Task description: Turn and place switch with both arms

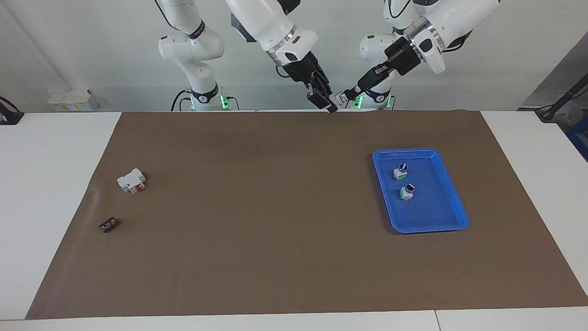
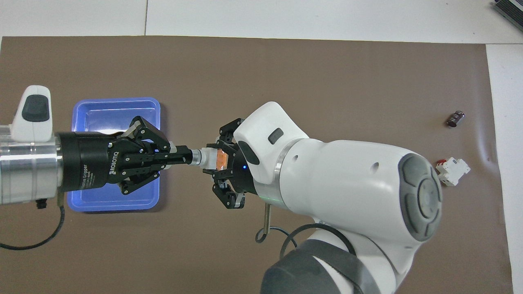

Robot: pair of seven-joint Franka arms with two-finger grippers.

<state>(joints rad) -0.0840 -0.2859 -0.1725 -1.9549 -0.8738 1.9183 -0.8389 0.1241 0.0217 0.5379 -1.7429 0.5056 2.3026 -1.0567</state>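
- Brown matting (image 1: 257,207) covers the white table, both glossy white arms raised over its robot-side edge.
- Right gripper (image 2: 220,160) is clamped on the small white switch with orange face (image 2: 216,159), held in the air.
- Left gripper (image 2: 186,157) pinches its black knob.
- Blue plastic tray (image 1: 448,209) holds two similar switches.

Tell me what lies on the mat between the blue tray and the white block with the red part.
Nothing: in the facing view the brown mat is bare between blue tray and white block.
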